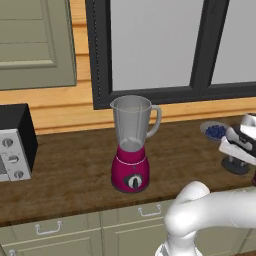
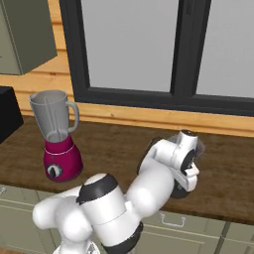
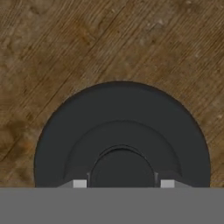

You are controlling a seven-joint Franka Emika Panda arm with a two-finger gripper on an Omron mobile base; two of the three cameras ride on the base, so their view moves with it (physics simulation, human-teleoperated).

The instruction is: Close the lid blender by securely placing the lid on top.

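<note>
Magenta catches the eye first: the blender [image 1: 131,150] stands upright near the middle of the wooden tabletop [image 1: 75,170], a little back from its front edge, its clear grey jar open at the top with nothing over the mouth. That open mouth is why the arm is working elsewhere, I'd say; the cap has to be fetched before anything can be closed.

Well off toward the right end of the tabletop, close to the front edge, the lid [image 3: 122,135] lies flat on the wood, a dark round disc with a raised knob at its centre. The hand is down directly over it, pointing straight at the tabletop, and the fingers [image 3: 79,183] sit one to each side of that knob, their pale tips just showing. They are spread only a little, about as far apart as the knob is wide. Whether they already press on it I cannot tell, since the contact itself is hidden at the bottom of the hand's own view.

Just behind the hand, toward the wall, a shallow bowl of blue berries [image 1: 215,131] rests near the tabletop's back right part. At the far left end sits a black-and-silver box appliance [image 1: 15,145] with knobs, well apart from the work.

My guess is that the knob is the intended hold, as it keeps the lid level for lowering squarely onto the jar.
</note>
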